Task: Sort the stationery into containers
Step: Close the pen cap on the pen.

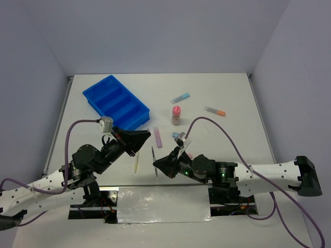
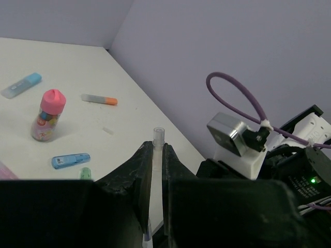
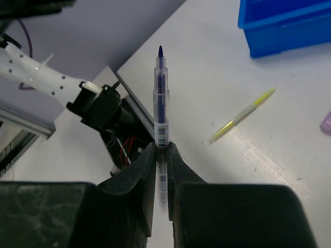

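Observation:
The blue tray (image 1: pixel 116 102) stands at the back left, its compartments showing nothing inside. My left gripper (image 1: pixel 133 147) hovers near the tray's front corner, shut on a small clear pen (image 2: pixel 158 135) cap that pokes out past its fingertips. Below it on the table lies the yellow pencil (image 1: pixel 136 162). My right gripper (image 1: pixel 156 164) is shut on a dark blue pen (image 3: pixel 161 98), held off the table and pointing upward. The pink-capped bottle (image 1: pixel 176 114) stands upright mid-table.
A purple stick (image 1: pixel 158 137) lies left of the bottle. A blue-tipped stick (image 1: pixel 181 97) and an orange-tipped one (image 1: pixel 214 110) lie farther back. Small blue (image 2: pixel 71 160) and green (image 2: pixel 85 173) sticks lie near the right arm. The two grippers are close together.

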Tool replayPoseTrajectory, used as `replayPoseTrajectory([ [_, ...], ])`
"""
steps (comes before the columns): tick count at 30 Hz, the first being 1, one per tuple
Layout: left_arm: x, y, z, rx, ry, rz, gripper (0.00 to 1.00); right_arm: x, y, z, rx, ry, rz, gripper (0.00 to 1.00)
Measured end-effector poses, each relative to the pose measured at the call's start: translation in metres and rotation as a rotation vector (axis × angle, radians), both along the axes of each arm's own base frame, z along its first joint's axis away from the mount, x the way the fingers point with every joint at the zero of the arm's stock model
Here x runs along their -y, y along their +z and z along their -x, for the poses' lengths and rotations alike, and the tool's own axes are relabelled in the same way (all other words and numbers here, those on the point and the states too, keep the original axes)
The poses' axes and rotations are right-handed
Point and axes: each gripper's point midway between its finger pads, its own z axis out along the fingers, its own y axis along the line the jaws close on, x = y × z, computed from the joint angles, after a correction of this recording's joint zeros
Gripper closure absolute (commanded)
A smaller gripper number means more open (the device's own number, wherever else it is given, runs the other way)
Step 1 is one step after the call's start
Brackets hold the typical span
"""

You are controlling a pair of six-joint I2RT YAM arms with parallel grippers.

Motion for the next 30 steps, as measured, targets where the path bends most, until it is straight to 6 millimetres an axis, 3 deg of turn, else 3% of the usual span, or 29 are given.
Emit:
replayPoseTrajectory([
  [8,0.006,-0.006,0.005,0.008,-0.042,-0.006,1.00,-0.004,0.032,-0.009,0.051,-0.039,-0.048,1.00],
  [30,0.008,-0.010,0.005,0.006,-0.048,-0.012,1.00,-0.001,0.036,-0.016,0.076,-0.073,-0.033,1.00],
])
